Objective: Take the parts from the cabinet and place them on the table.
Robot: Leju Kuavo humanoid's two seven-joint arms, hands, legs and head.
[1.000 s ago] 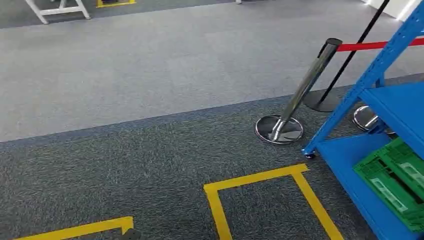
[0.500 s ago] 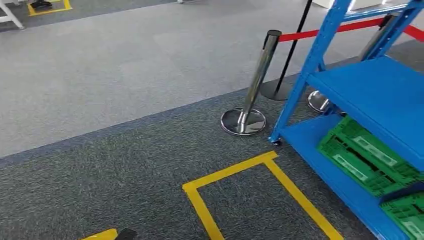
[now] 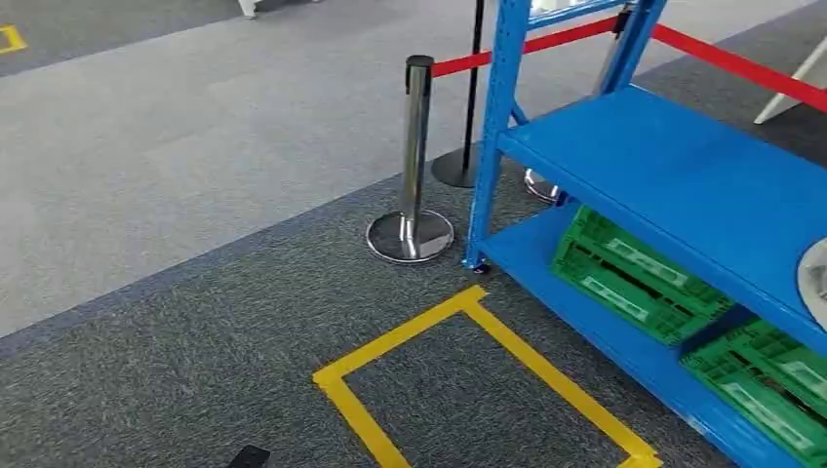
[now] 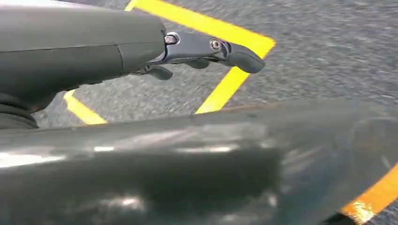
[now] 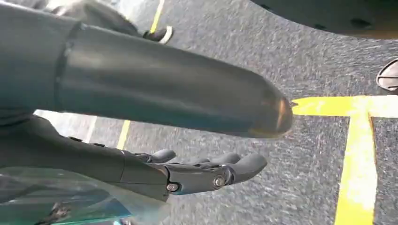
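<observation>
Grey carpet with yellow tape (image 3: 546, 366) marks the stand-spot before the blue cabinet (image 3: 683, 185), so left hand (image 4: 206, 49) and right hand (image 5: 206, 171) hang spread, holding nothing.

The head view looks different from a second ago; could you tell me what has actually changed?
The camera has turned toward the blue shelving unit, so the whole scene has slid left; the things themselves did not move. More of the shelf now shows, with green crates on its bottom level. The chrome stanchion and yellow floor tape stay put. Left hand and right hand hold nothing.
</observation>
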